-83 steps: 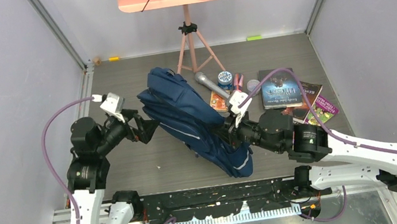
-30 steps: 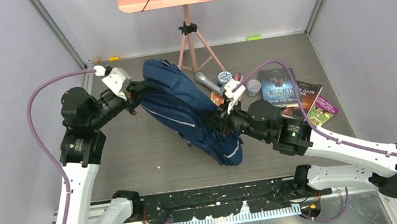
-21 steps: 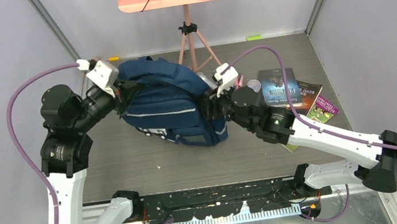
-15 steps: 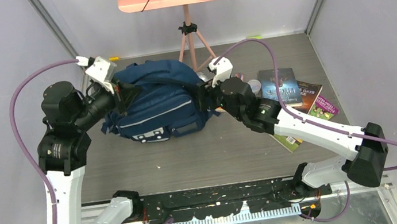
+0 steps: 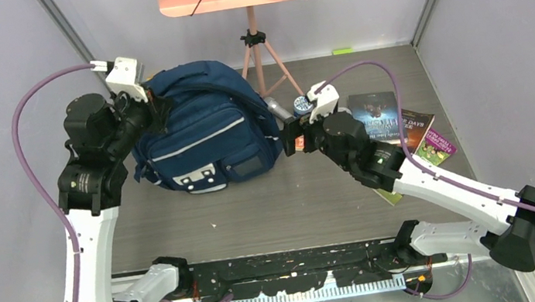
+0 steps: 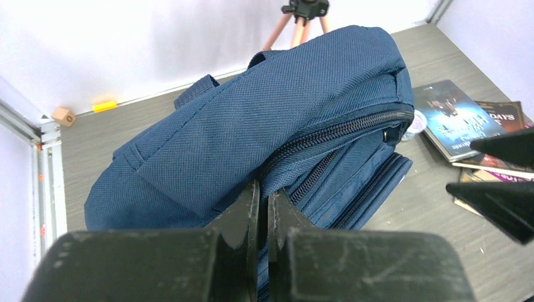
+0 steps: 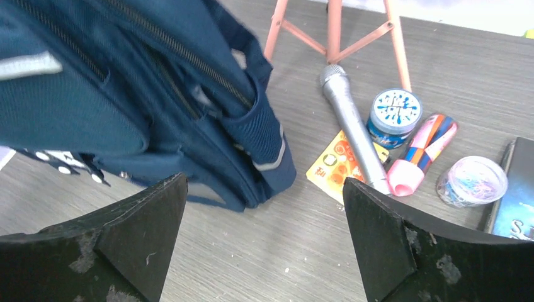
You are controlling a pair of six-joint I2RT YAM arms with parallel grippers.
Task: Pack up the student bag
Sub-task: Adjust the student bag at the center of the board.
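Note:
The student bag (image 5: 203,132), navy with thin white stripes and a white patch on its front pocket, stands upright at centre left with all zips closed. My left gripper (image 5: 153,105) is at its top left corner, shut on a fold of the bag's fabric (image 6: 189,170) beside the main zip; in the left wrist view its jaws (image 6: 263,189) pinch the cloth. My right gripper (image 5: 291,137) hovers just right of the bag, open and holding nothing. The right wrist view shows this gripper (image 7: 264,182) spread wide over bare table, with the bag's (image 7: 126,82) side pocket just beyond it.
To the right of the bag lie a silver microphone (image 7: 352,126), a blue tin (image 7: 394,108), a pink marker (image 7: 419,154), a clear tub (image 7: 472,181) and an orange card (image 7: 330,168). Books (image 5: 390,127) are stacked further right. A pink music stand (image 5: 254,43) is behind.
The bag went from lying slanted to standing upright, swung left by both arms. My right gripper let go, opened wide and drew back to the right. The left gripper took hold of the bag.

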